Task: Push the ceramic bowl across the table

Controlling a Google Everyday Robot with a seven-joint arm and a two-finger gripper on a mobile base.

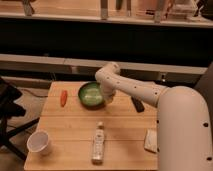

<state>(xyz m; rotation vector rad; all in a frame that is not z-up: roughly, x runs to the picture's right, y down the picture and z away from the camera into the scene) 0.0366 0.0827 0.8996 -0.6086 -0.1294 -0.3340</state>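
The green ceramic bowl (91,95) sits on the far middle of the light wooden table (125,125). My white arm reaches in from the right and bends down over it. The gripper (108,98) hangs at the bowl's right rim, shut and holding nothing. It is right up against the rim; whether it touches is unclear. The arm hides the bowl's right edge.
An orange-red carrot-like item (63,98) lies left of the bowl. A white paper cup (40,142) stands at the near left, and a bottle (98,144) lies near the front middle. A dark object (137,104) and a pale pad (151,141) are to the right. A black chair (10,115) stands left of the table.
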